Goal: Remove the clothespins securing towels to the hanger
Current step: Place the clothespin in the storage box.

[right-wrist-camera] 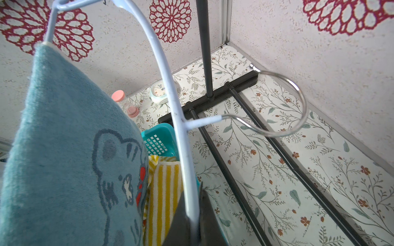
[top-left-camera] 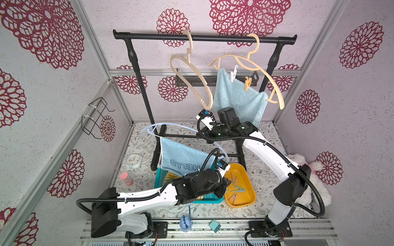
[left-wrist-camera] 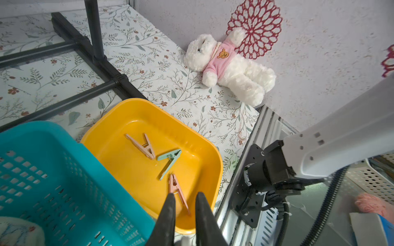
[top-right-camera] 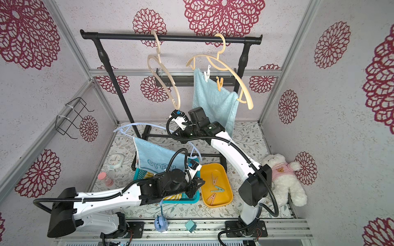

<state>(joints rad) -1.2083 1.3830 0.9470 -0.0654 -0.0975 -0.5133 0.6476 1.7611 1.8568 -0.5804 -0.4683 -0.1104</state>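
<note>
The right end effector [right-wrist-camera: 193, 213] is clamped on the pale blue hanger [right-wrist-camera: 170, 85] carrying the HELLO towel [top-left-camera: 183, 157]. The left end effector [left-wrist-camera: 185, 204] hangs over the yellow tray [left-wrist-camera: 219, 170] with its jaws slightly apart around a pale clothespin. At one o'clock, higher up and nearer the right arm, the white clothespin [top-left-camera: 233, 73] and orange clothespin [top-left-camera: 247, 83] stand upright, pinning the plain towel [top-left-camera: 236, 100].

Left arm [top-left-camera: 145, 197]: jaws narrowly apart; right arm [top-left-camera: 266, 153]: jaws clamped.
</note>
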